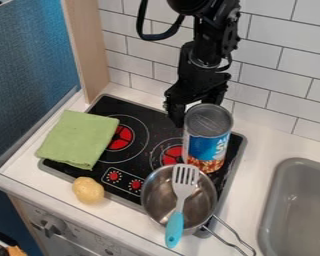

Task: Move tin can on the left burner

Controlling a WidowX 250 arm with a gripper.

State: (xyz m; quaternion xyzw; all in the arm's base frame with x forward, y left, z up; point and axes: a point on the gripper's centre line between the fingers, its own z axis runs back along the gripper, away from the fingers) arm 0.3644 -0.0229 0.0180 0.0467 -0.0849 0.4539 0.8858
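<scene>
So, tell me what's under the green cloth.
The green cloth covers the left side of the stove and a bit of counter. Anything else under it is hidden.

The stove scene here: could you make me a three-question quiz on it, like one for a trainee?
1. Which thing rests on the metal pot?
a) the potato
b) the spatula
c) the cloth
2. True or false: from the camera, the tin can hides part of the burner on the picture's right.
3. Fill in the blank: the cloth is ____ in colour.

Key: 1 b; 2 true; 3 green.
</scene>
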